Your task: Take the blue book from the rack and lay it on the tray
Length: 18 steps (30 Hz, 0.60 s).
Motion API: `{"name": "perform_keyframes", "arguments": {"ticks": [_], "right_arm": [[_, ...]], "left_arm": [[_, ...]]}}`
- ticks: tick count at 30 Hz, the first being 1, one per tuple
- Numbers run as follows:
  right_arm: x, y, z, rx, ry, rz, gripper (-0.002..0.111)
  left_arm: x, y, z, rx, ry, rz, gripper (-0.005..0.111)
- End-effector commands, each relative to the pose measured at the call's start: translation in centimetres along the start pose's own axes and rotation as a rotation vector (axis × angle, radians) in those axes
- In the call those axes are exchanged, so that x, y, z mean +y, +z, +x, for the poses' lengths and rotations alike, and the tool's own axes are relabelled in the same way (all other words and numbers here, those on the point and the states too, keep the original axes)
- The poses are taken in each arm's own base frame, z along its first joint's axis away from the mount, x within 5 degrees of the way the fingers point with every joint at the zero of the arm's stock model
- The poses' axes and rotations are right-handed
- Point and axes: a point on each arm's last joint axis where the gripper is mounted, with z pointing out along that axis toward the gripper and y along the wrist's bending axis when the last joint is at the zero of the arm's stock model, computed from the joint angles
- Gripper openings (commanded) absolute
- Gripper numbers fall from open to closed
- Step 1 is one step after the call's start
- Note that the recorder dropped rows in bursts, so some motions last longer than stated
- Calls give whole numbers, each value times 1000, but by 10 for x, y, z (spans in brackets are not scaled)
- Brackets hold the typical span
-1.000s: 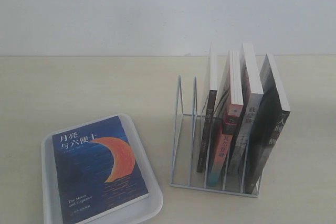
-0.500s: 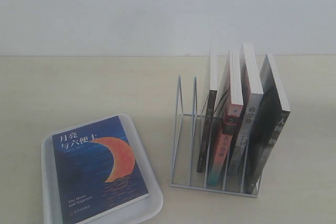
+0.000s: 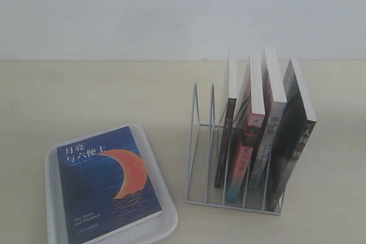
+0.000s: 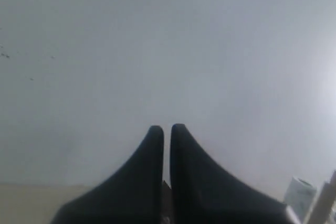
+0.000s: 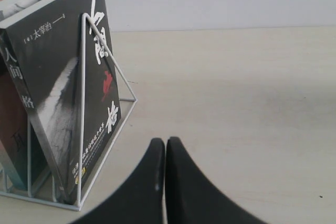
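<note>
Blue book (image 3: 108,184): lies flat and cover up in the tray, orange crescent moon and white title showing, its spine toward the left rim.
Tray (image 3: 51,192): white, shallow-rimmed, at the left front of the table (image 3: 86,90); it holds that one book only, and a lower corner of the book lies inside the rim.
Rack (image 3: 206,124): white wire, standing just to the right of the tray; four books stand upright in its right-hand slots.
Books in the rack, left to right: dark brown-spined book (image 3: 227,135), pink-spined book (image 3: 246,152), grey-spined book (image 3: 269,141), black-covered book (image 3: 291,147), which leans on the rack's end wire.
Count: one tray, one rack, five books in all, one lying and four standing.
My left gripper (image 4: 166,129): fingers pressed together with nothing between them, pointed at a plain pale wall.
My right gripper (image 5: 165,142): fingers closed tip to tip, gripping nothing, above bare table just beside the rack's end where the black-covered book stands, touching neither.
</note>
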Motion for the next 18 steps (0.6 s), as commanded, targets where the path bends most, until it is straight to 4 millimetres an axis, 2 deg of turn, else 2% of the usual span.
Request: {"name": "perform_keyframes", "arguments": {"ticks": [1,8,18], "right_arm": [[0,0,-1,-11,-2,3,0],[0,0,-1,-11,-2,3,0],[0,0,-1,-11,-2,3,0]], "left_arm": [[24,-3,21,-164,-6,-93,4],[51,-12,57,-228,42,-223,4],[52,-12,69,-126,48,-244,4]]}}
